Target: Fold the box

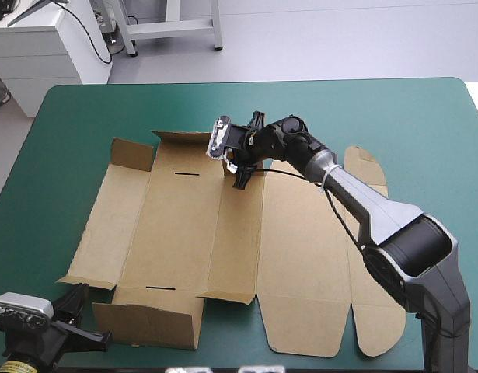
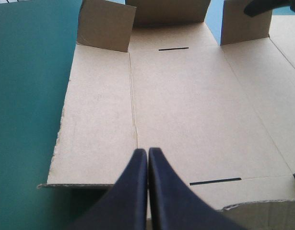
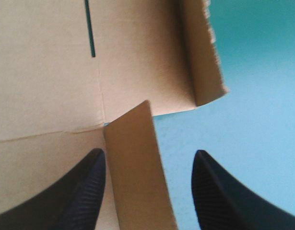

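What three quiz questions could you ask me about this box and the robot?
1. True or false: the left gripper is open.
2. Which one has a raised flap of the box between its fingers? A the left gripper, B the right gripper.
3. Fill in: the table's cover is ____ in colour.

Key: 1 false, it is shut; 2 B; 3 teal-green.

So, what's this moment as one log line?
box: mostly flat, some flaps raised | right gripper: open around far flap | left gripper: shut, empty, by box's near edge
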